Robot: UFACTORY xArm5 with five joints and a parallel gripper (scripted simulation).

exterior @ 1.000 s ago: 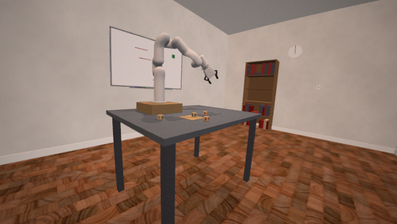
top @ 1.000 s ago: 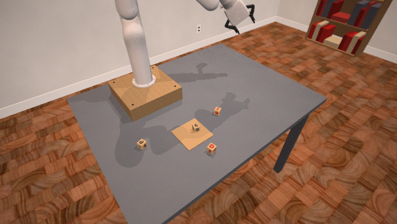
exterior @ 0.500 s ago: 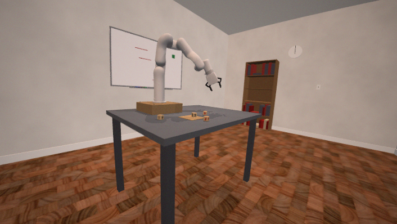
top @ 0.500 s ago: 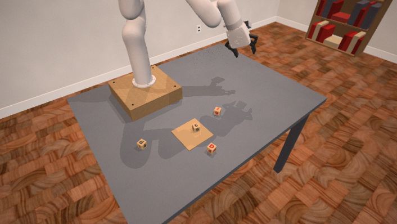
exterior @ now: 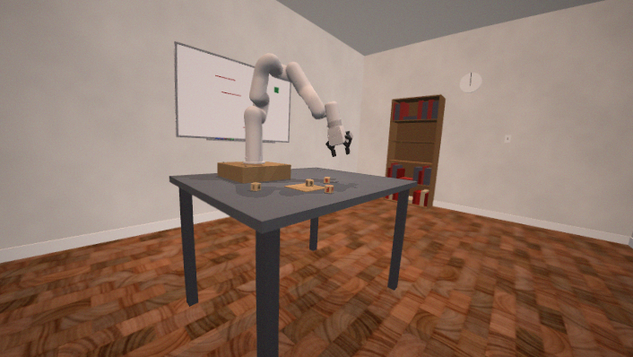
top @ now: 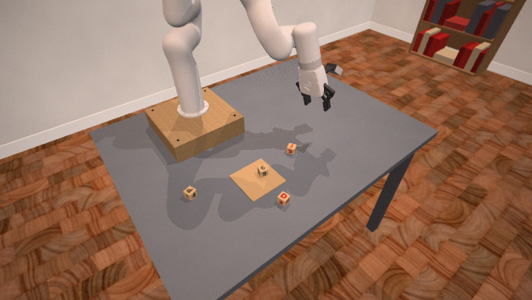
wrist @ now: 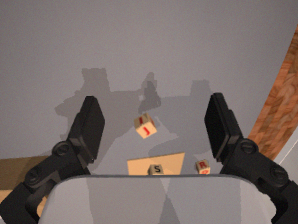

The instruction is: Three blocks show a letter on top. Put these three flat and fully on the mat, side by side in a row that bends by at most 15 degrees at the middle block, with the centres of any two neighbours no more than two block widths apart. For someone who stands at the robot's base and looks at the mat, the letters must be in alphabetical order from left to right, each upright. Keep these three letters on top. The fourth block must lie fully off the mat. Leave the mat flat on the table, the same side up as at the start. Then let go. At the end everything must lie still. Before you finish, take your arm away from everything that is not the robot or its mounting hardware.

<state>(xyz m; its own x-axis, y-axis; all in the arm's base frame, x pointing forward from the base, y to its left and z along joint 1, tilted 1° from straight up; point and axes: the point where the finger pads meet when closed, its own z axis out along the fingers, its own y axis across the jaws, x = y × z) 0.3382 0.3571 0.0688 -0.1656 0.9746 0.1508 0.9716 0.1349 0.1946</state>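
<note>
A tan mat lies flat on the grey table. One block with black marks stands on the mat's far part. A block with a red J on top lies off the mat, toward the table's far side. A block with a red D on top lies just off the mat's near corner. A block with a black letter lies well to the left. My gripper is open and empty, high above the table beyond the J block.
The arm stands on a wooden base box at the table's back left. The table's right edge and the wood floor are near the gripper. A bookshelf stands by the far wall.
</note>
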